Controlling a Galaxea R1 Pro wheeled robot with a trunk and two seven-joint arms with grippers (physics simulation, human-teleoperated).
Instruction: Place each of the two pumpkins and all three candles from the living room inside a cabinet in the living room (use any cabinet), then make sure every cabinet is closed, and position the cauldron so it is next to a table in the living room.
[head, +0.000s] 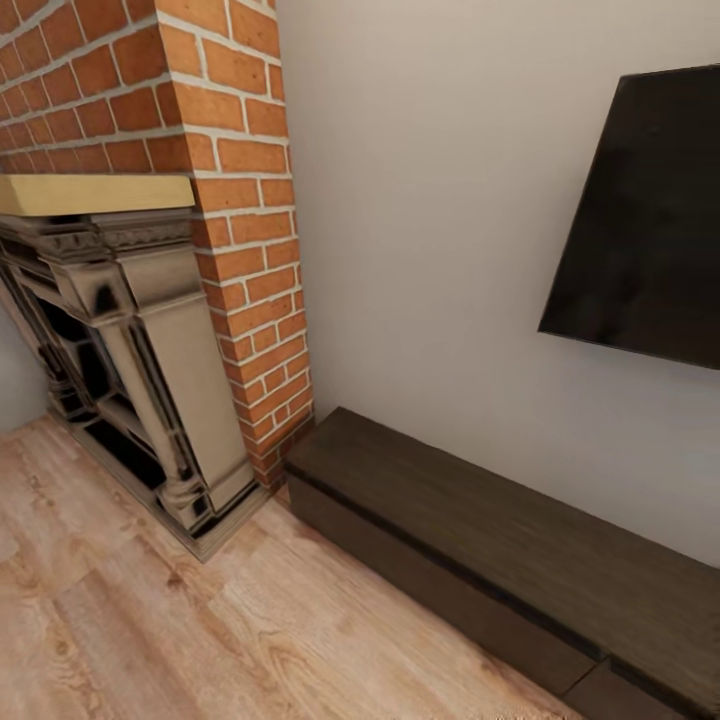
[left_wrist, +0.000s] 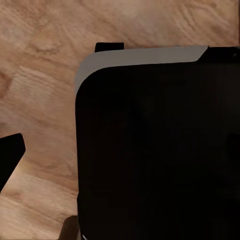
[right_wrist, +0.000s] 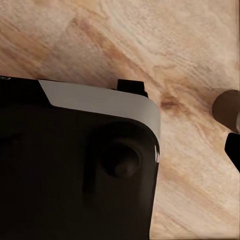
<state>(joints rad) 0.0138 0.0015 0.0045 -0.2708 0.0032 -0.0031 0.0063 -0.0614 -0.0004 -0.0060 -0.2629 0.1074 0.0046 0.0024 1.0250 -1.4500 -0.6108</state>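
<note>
The cabinet (head: 520, 545), a long low dark brown wooden unit, stands against the pale wall at the right of the head view. Its flat drawer fronts (head: 430, 580) look flush and shut. In the left wrist view, one dark fingertip (left_wrist: 9, 157) of my left gripper juts in over the wood floor beside my black base (left_wrist: 155, 150). In the right wrist view, one dark fingertip (right_wrist: 233, 150) of my right gripper shows at the frame's edge beside the same black base (right_wrist: 75, 170). Neither view shows the gap between the fingers.
An ornate beige-and-black fireplace (head: 150, 380) under a pale mantel stands at the left, set in a red brick chimney (head: 240, 200). A black TV (head: 650, 220) hangs on the wall above the cabinet. Light wood floor (head: 200, 630) lies in front of both.
</note>
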